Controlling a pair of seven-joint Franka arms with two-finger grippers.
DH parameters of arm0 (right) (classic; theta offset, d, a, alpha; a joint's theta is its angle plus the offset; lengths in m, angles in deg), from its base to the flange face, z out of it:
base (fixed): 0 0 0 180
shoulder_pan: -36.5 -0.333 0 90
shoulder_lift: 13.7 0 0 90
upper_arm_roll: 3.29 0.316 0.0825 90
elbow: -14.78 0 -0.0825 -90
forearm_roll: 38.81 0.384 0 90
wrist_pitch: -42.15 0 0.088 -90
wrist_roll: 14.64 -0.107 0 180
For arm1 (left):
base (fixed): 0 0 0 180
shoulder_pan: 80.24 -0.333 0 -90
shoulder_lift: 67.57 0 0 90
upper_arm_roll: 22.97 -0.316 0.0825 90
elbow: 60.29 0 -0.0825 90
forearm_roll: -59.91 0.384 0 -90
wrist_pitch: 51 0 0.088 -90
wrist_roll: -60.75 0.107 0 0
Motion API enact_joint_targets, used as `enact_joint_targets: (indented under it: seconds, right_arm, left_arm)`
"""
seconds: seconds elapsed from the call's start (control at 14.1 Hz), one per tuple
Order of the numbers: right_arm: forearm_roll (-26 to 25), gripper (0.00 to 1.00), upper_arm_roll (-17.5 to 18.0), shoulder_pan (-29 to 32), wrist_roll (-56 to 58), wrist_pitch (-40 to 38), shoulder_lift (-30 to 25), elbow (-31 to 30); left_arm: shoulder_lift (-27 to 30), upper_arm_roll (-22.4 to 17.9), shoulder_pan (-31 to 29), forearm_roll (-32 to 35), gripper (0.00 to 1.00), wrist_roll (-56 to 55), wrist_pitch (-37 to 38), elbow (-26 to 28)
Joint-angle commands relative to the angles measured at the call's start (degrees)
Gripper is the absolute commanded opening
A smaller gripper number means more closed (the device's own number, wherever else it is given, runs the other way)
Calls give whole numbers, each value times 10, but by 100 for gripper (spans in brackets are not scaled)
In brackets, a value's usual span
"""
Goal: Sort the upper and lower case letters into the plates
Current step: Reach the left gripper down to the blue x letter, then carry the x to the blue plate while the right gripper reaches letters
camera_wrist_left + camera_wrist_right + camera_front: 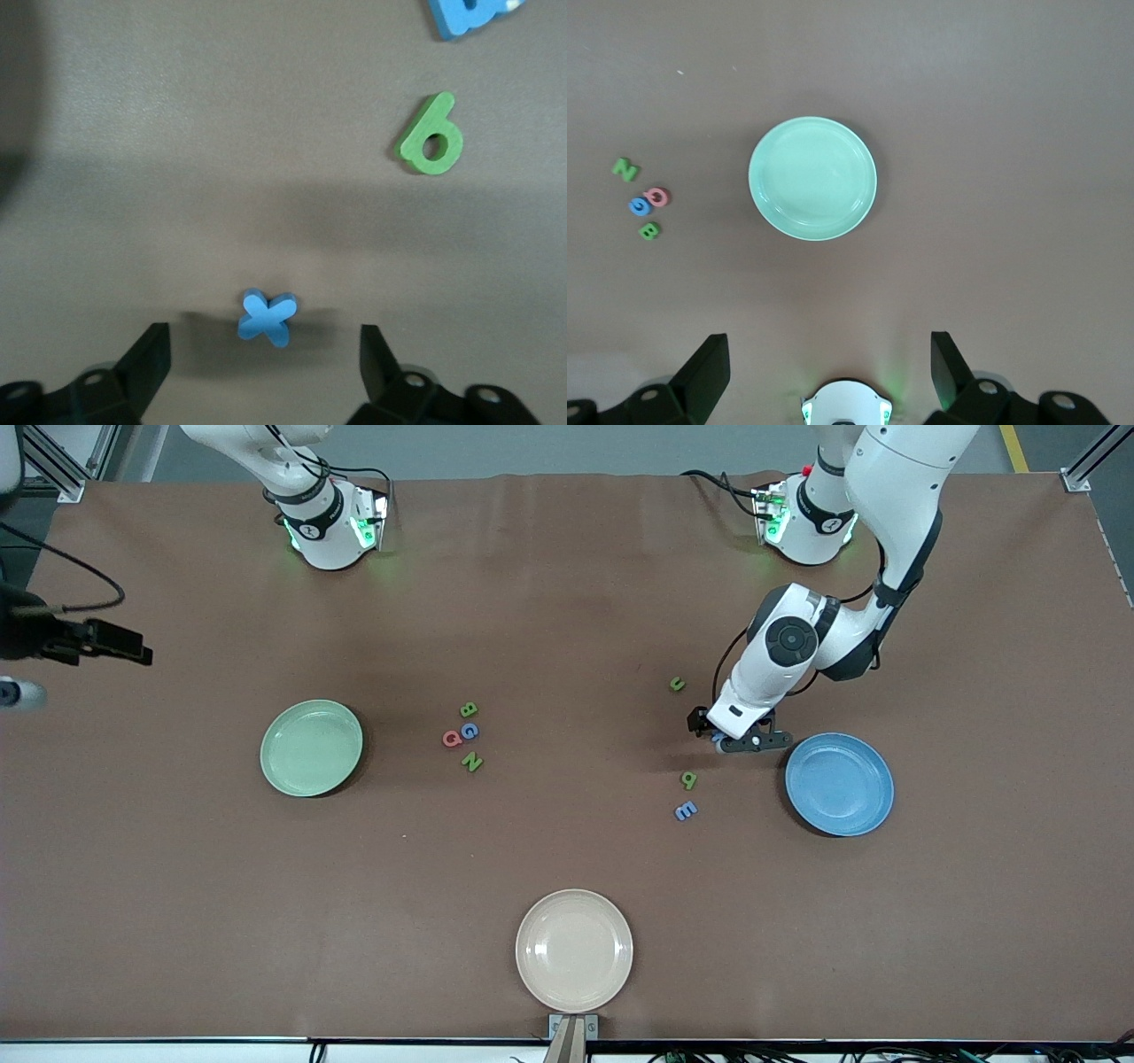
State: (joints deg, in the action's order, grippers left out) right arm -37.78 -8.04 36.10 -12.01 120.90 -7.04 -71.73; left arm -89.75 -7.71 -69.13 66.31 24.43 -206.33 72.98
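My left gripper (pixel 740 742) is low over the table beside the blue plate (pixel 839 784), fingers open. In the left wrist view a small blue x (pixel 267 317) lies on the table between the open fingers (pixel 151 354), just ahead of their tips, untouched. A green rounded letter (pixel 431 137) (pixel 688 780) and a blue m (pixel 469 13) (pixel 686 810) lie close by. My right gripper (pixel 831 363) is open and empty, held high over the mint green plate (pixel 813 179) (pixel 311 747). Both plates hold nothing.
A green u (pixel 677 684) lies near the left arm. Green B (pixel 469 709), blue G (pixel 470 731), pink Q (pixel 452 738) and green N (pixel 472 762) cluster mid-table. A cream-beige plate (pixel 574 950) sits at the table edge nearest the front camera.
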Motion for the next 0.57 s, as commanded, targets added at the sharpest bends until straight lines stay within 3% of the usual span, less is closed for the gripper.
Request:
enact_joint_targets:
  seconds: [0.0, 0.14, 0.49]
  right_arm:
    - [10, 100, 8, -4, -58, -5, 3, -1]
    - [41, 100, 8, -42, -184, 12, 5, -14]
    - [44, 100, 8, -158, -434, 159, 12, -109]
  left_arm:
    - [-10, 3, -4, 16, 77, -11, -7, -9]
    - [-17, 2, -4, 16, 67, -11, -8, -13]
    - [-23, 2, -3, 19, 53, -11, -16, -14]
